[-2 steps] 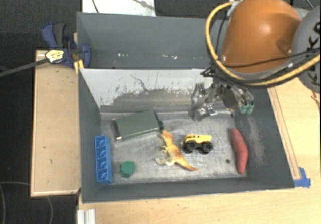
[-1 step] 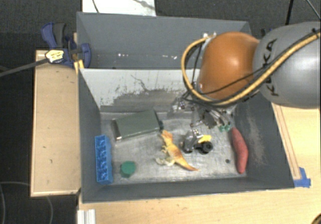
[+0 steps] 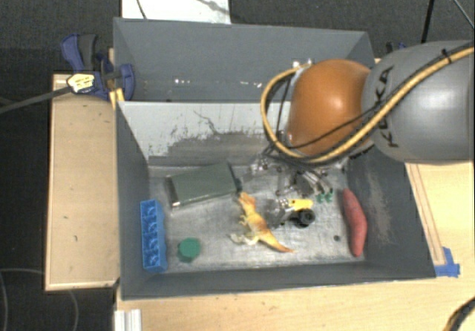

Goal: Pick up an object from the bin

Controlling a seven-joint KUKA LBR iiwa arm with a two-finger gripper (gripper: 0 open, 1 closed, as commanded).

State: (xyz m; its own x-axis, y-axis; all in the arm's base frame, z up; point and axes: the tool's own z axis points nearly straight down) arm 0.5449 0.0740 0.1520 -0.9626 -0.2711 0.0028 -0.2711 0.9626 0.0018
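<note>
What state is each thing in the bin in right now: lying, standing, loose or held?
Long blue studded plastic brick: lying along the left wall, studs up.
Small green round cap: flat on the floor.
Grey-green flat rectangular slab: lying flat.
Yellow-orange plastic animal figure: toppled on its side.
Small yellow-and-black toy: resting on the floor.
Red elongated pepper-like piece: lying along the right side.
Gripper: low in the bin, above the yellow-and-black toy.

Bin [image 3: 193,136]: blue brick [image 3: 152,235], green disc [image 3: 189,249], grey slab [image 3: 202,187], yellow dinosaur [image 3: 258,227], red sausage [image 3: 354,222].
</note>
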